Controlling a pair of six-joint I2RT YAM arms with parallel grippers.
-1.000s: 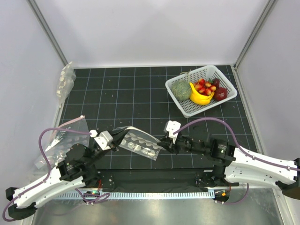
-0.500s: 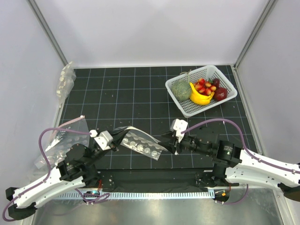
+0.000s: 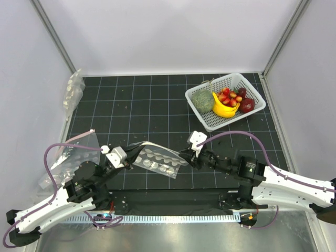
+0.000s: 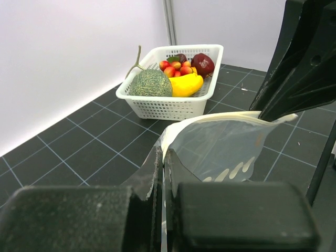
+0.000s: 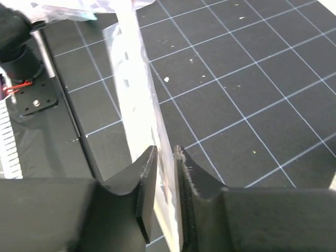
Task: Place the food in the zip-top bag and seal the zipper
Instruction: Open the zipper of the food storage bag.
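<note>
The dotted zip-top bag [image 3: 157, 160] hangs between my two grippers, just above the mat. My left gripper [image 3: 135, 153] is shut on its left edge, and the film is pinched between the jaws in the left wrist view [image 4: 164, 163]. My right gripper [image 3: 185, 157] straddles the bag's right edge. In the right wrist view [image 5: 166, 152] its jaws stand a narrow gap apart with the film [image 5: 131, 89] between them. The zipper shows as a pale strip along the bag's upper edge [image 4: 220, 118]. The food [image 3: 230, 97], small red fruits, lies in the white basket [image 3: 210, 123].
The basket stands at the back right and also holds a yellow banana [image 3: 223, 109], a round green vegetable [image 3: 202, 100] and a dark red fruit [image 3: 247, 105]. Dotted clear bags [image 3: 71, 157] lie at the far left [image 3: 73, 92] and by the left arm.
My right gripper drew back to the right half a second ago and has now moved left again onto the bag's right edge. The left gripper has kept its hold.
</note>
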